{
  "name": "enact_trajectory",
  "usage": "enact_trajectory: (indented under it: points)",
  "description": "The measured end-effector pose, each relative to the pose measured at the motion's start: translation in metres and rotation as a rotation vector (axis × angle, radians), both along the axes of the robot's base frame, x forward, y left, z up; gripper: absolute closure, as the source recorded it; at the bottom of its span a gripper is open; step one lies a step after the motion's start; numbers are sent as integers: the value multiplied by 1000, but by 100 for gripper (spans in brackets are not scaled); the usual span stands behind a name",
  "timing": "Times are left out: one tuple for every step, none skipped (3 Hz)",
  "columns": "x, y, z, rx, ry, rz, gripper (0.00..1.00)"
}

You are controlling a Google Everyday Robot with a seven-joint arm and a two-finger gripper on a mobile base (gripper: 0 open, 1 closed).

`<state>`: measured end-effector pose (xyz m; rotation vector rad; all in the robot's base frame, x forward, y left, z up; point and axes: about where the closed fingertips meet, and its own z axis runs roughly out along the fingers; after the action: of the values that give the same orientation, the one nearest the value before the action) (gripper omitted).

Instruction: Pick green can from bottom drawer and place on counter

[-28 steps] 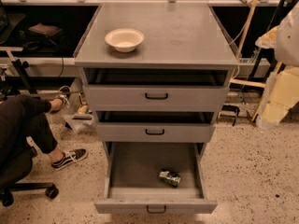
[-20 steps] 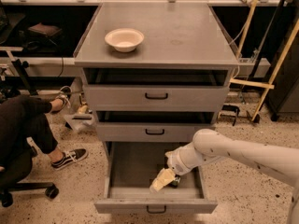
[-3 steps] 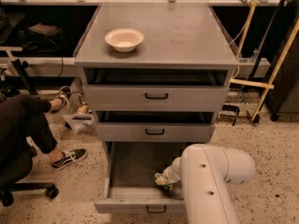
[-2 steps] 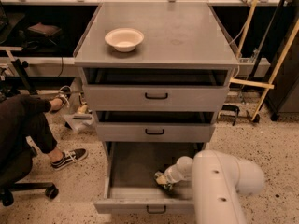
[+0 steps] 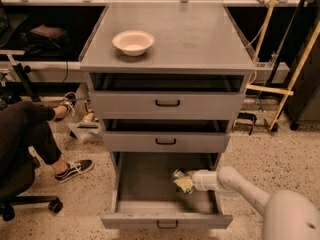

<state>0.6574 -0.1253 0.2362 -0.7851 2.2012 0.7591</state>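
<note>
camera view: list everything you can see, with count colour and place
counter: one, grey, top of the cabinet
white bowl: one, cream-white, left part of the counter
top drawer: one, grey with black handle, just under the counter
middle drawer: one, grey with black handle, below the top drawer
bottom drawer: one, grey, pulled open, lowest
green can: one, green, inside the bottom drawer, right of centre
wooden poles: two, light wood, leaning at right
seated person: one, dark trousers, black-and-white shoe, left edge
gripper: one, yellowish, inside the bottom drawer at the green can
arm: one, white, reaching in from lower right
</note>
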Motion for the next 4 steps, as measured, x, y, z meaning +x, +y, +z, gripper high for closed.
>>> enact_trajectory:
  points:
    - [-20,-1,84,85,-177,26,100]
    - [-57,-48,161,168,-272,-1,100]
    - [-89,-192,228,201,-290,-178,100]
    - [-108,-315,266,242,-210,-360,100]
